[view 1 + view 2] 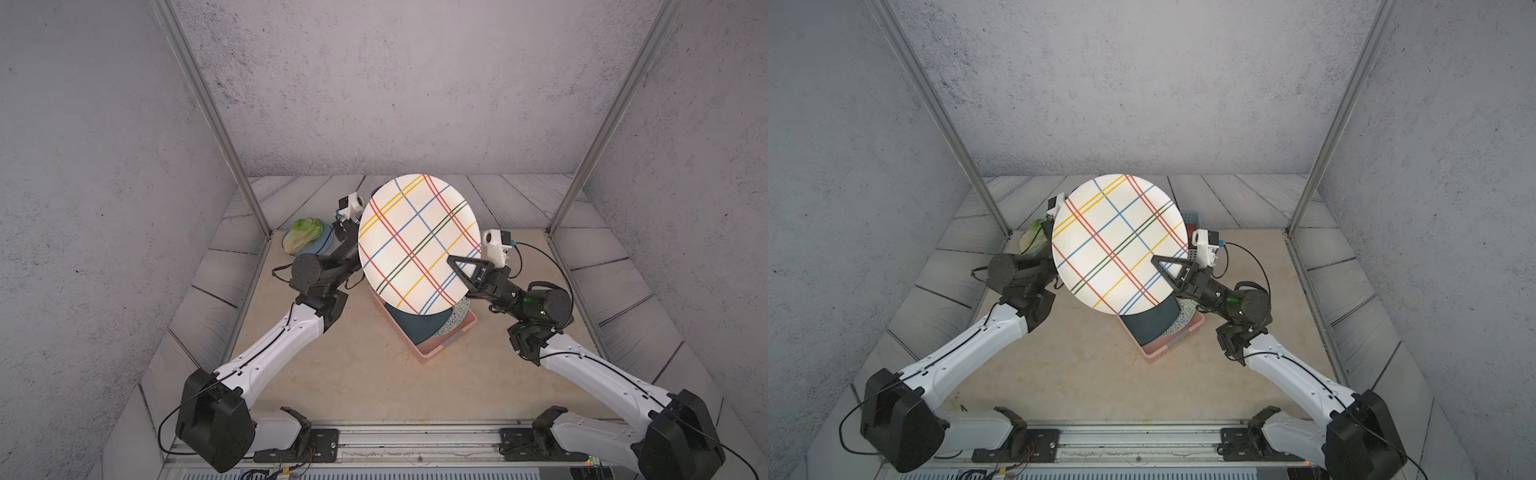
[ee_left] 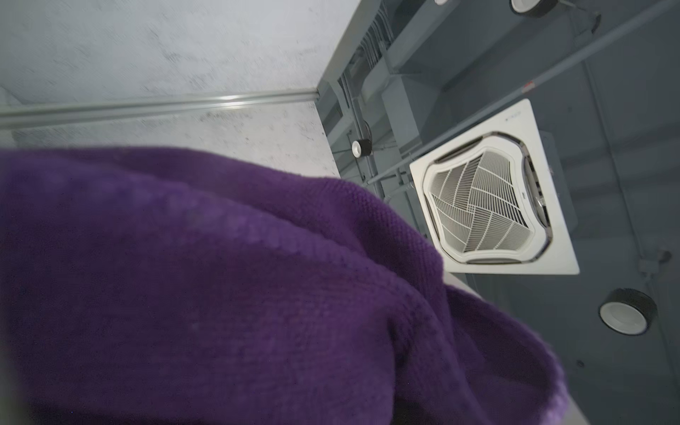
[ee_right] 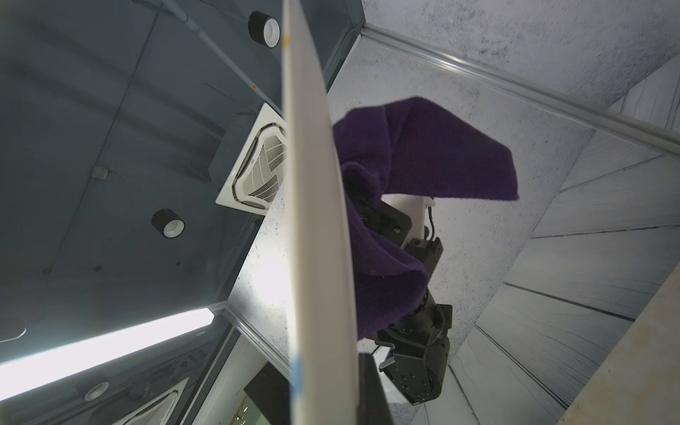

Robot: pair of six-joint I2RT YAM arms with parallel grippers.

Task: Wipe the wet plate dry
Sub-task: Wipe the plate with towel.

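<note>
The right gripper (image 1: 455,264) is clamping the rim of the striped plate (image 1: 415,245), holding it raised on edge above the pink basket (image 1: 432,353); the left gripper (image 3: 382,217) is sitting behind the plate, apparently clenched on the purple cloth (image 2: 220,294); the folds are hiding its fingers.

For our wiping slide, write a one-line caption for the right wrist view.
Edge-on plate with the purple cloth bunched against its back, ceiling vent behind.
</note>
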